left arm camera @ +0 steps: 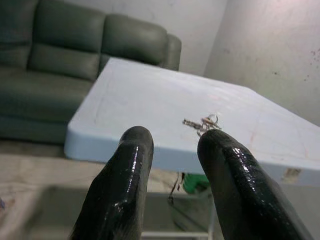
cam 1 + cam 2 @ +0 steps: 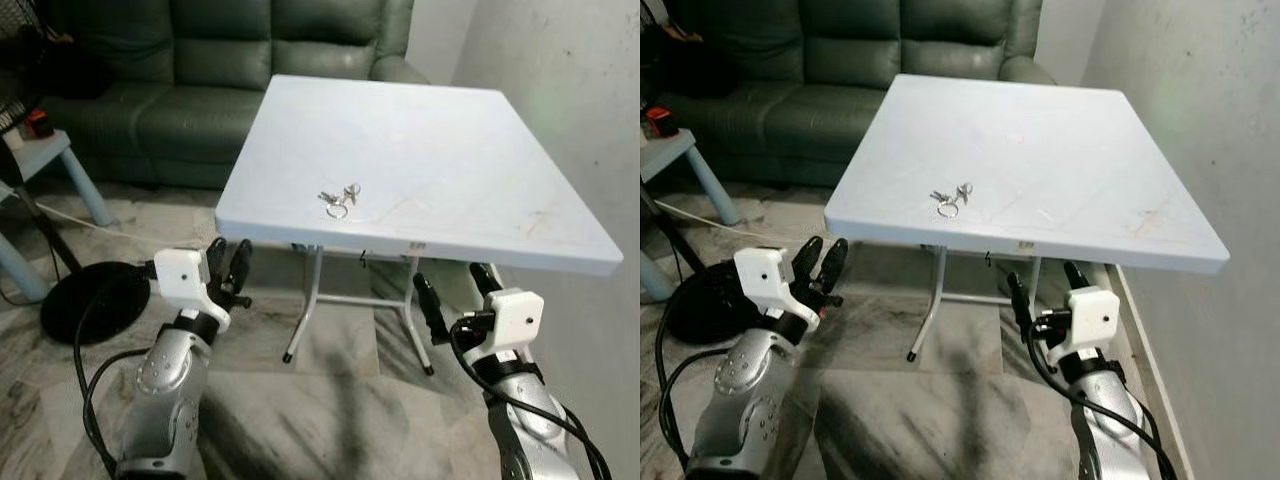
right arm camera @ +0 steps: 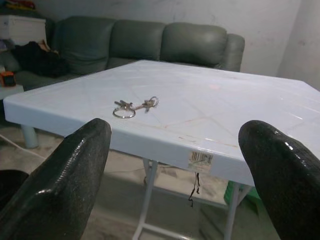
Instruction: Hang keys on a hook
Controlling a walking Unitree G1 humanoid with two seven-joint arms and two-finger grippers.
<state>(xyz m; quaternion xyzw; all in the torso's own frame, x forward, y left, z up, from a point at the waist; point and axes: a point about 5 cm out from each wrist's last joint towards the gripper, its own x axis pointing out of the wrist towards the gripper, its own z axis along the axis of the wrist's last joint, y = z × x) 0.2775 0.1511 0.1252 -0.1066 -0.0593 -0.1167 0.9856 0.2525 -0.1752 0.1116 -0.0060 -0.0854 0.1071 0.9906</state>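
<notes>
A small bunch of keys on a ring (image 2: 340,200) lies on the white folding table (image 2: 450,150), close to its near edge. My left gripper (image 2: 228,262) hovers above and in front of the table's near left corner, fingers (image 1: 122,185) a little apart with nothing between them. My right gripper (image 2: 452,288) sits above and in front of the near edge further right, its fingers (image 3: 70,170) spread wide and empty. The keys (image 3: 134,106) lie ahead of both grippers, below finger height. I see no hook.
A dark green sofa (image 2: 200,70) stands behind the table. At the left are a light blue stool (image 2: 50,160) and a black round fan base (image 2: 90,300) with cables. A plain wall (image 2: 560,90) runs along the right. The floor is marbled tile.
</notes>
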